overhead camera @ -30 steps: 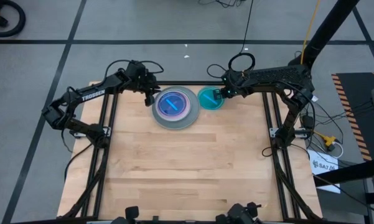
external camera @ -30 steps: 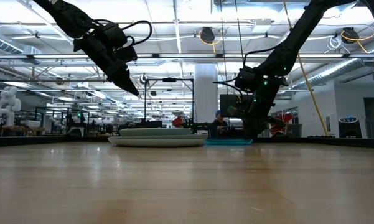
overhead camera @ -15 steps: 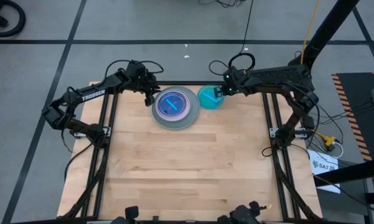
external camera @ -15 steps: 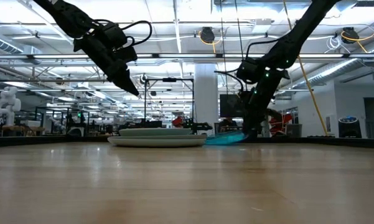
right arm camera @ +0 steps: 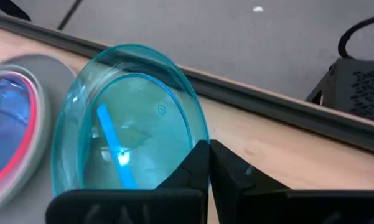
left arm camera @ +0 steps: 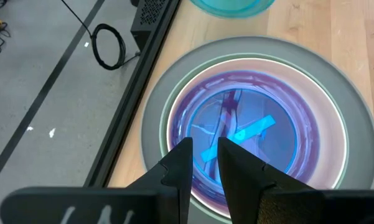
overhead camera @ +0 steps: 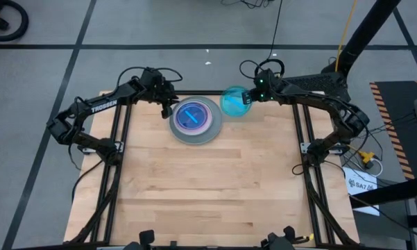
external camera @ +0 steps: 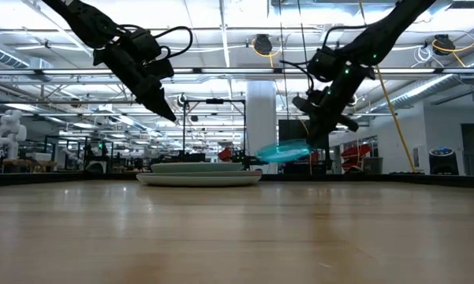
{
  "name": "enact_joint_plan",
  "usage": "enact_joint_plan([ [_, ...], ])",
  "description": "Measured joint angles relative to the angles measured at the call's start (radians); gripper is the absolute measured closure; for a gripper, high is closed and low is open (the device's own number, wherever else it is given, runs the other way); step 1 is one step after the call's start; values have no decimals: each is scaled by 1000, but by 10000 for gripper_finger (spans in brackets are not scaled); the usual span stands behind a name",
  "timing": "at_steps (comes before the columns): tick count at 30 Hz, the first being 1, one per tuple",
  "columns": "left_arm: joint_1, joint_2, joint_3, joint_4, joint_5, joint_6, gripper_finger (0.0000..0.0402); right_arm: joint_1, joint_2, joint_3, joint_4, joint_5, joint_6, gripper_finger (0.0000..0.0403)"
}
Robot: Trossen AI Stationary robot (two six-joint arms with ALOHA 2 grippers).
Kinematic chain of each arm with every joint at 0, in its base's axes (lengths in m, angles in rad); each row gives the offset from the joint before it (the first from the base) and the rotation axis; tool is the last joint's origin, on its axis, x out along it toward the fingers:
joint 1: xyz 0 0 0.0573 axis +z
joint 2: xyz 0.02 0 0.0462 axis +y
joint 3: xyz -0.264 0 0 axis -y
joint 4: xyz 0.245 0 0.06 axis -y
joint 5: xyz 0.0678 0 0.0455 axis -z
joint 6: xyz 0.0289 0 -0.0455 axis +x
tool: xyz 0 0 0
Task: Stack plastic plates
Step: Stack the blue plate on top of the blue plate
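Gripping a glossy translucent teal plate [overhead camera: 232, 101] by its rim, the right gripper [overhead camera: 248, 98] holds it tilted.

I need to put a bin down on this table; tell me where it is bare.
The wooden table is bare across its middle and whole near half, between the two side frames. The far edge is crowded: the plate stack, the left end effector beside it, and the right end effector holding a teal plate aloft.
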Motion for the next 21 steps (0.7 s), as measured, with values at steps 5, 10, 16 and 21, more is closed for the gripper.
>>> enact_joint_plan([
  [5, 0, 0, 0, 0, 0, -3, 319, 1, -16, 0, 15, -62, 2, 402],
  [10, 0, 0, 0, 13, 0, -3, 319, 28, -8, 0, 69, -104, 31, 402],
  [16, 0, 0, 0, 48, 0, -3, 319, 104, -8, -1, 193, -105, 77, 402],
  [21, 0, 0, 2, 61, 0, -3, 319, 164, -8, -1, 288, -97, 100, 403],
])
